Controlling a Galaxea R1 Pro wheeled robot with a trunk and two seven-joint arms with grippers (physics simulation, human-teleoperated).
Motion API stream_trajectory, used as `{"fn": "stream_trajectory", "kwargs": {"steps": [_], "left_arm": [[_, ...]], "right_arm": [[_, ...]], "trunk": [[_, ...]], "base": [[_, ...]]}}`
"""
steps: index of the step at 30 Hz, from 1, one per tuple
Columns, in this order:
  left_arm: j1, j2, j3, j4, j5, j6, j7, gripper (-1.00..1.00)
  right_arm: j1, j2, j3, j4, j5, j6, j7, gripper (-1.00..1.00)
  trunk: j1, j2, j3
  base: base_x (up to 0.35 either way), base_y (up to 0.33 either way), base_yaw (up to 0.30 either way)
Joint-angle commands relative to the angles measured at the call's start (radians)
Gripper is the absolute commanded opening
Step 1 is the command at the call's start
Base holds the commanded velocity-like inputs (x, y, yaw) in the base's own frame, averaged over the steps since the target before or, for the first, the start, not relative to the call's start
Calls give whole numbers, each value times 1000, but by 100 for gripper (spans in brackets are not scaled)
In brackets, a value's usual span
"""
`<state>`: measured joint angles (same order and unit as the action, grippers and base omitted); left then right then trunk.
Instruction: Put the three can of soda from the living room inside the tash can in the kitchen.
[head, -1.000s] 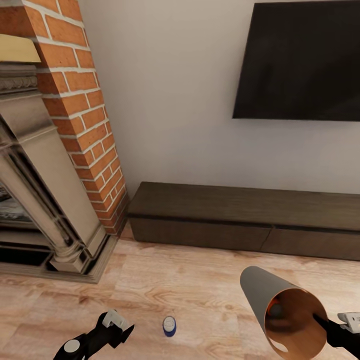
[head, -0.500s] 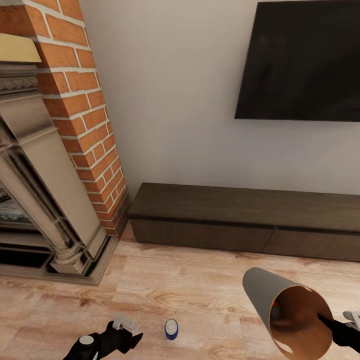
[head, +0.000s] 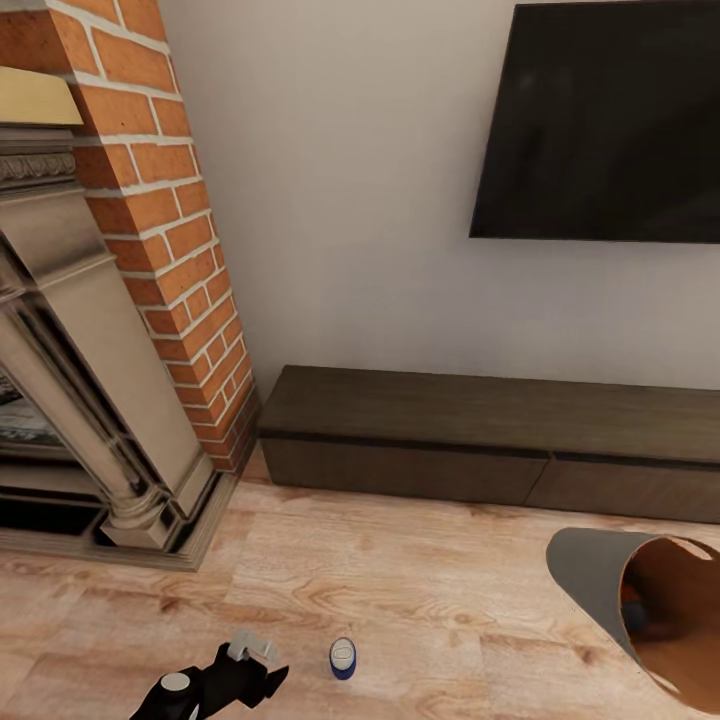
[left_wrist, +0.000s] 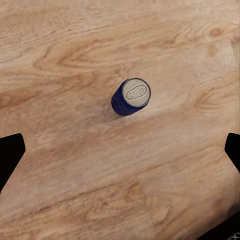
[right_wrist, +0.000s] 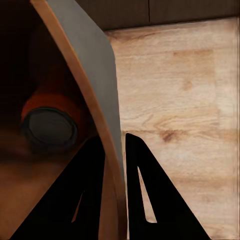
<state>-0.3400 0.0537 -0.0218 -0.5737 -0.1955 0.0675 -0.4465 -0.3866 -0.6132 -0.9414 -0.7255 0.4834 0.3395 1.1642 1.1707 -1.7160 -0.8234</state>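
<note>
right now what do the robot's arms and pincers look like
The left arm is matte black with a round pale grey cap on a joint and a light grey block near the wrist; the left pincer is black. The left pincer's fingertips show as flat black wedges. The right pincer has black, tapering fingers with triangular cut-outs. No cables are visible.

— Which can stands free?
— A blue-bodied soda can (head: 342, 658), silver top up, upright on the wood floor just beside the left hand (head: 255, 668), between its spread fingers in the wrist view.

— And the bin?
— The trash can (head: 600, 575), grey outside, orange-brown inside, lies tilted, its rim pinched by the right hand (right_wrist: 115, 150); an orange can (right_wrist: 50, 122) lies inside.
</note>
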Motion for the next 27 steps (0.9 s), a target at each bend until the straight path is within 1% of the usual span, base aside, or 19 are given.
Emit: {"fn": "stream_trajectory", "kwargs": {"steps": [1, 2, 3, 4, 5, 9, 10, 11, 13, 14, 17, 22, 24, 25, 27], "left_arm": [[0, 0, 0, -2, 0, -2, 0, 100], [0, 0, 1, -2, 0, -3, 0, 100], [1, 0, 1, -1, 2, -9, 0, 100], [1, 0, 1, 0, 3, -13, 1, 100], [1, 1, 1, 2, 4, -26, 1, 100], [1, 0, 2, 0, 8, -55, 4, 100], [-1, -2, 2, -5, 9, -52, 3, 100], [-6, -9, 2, -29, 10, -32, 1, 100], [-20, -16, 2, -66, 10, 24, -1, 100], [-35, -18, 2, -90, 10, 68, -2, 100], [-63, -22, 3, -122, 12, 135, -1, 100], [-86, -24, 3, -131, 12, 163, -3, 100], [-92, -23, 4, -123, 10, 165, -4, 100], [-94, -23, 4, -118, 10, 164, -5, 100], [-95, -23, 3, -115, 10, 162, -5, 100]], "right_arm": [[-2, -17, 20, -18, -8, 44, 9, -100], [-2, -25, 29, -29, -9, 64, 13, -100], [-3, -39, 45, -55, -9, 103, 29, -100], [-3, -45, 52, -69, -9, 123, 40, -100], [-4, -56, 66, -102, -8, 161, 63, -100], [-4, -82, 97, -204, -6, 266, 116, -100], [-3, -91, 106, -223, -6, 286, 123, -100], [-3, -102, 121, -239, -7, 305, 130, -100], [-4, -109, 132, -247, -7, 315, 133, -100], [-4, -111, 136, -251, -7, 319, 134, -100], [-5, -114, 142, -257, -6, 330, 136, -100], [-12, -118, 148, -263, -5, 361, 136, -100], [-14, -130, 154, -264, -4, 368, 137, -100], [-14, -144, 156, -264, -6, 370, 137, -100], [-15, -157, 157, -264, -6, 373, 137, -100]], "trunk": [[0, 0, 0], [0, 0, 0], [0, 0, 0], [0, 0, 0], [0, 0, 0], [0, 0, 0], [0, 0, 0], [0, 0, 0], [0, 0, 0], [0, 0, 0], [0, 0, 0], [0, 0, 0], [0, 0, 0], [0, 0, -1], [0, 0, -3]], "base": [[0, 0, 0], [0, 0, 0], [0, 0, 0], [0, 0, 0], [0, 0, 0], [0, 0, 0], [0, 0, 0], [0, 0, 0], [0, 0, 0], [0, 0, 0], [0, 0, 0], [0, 0, 0], [0, 0, 0], [18, 0, 0], [42, 0, 0]]}}
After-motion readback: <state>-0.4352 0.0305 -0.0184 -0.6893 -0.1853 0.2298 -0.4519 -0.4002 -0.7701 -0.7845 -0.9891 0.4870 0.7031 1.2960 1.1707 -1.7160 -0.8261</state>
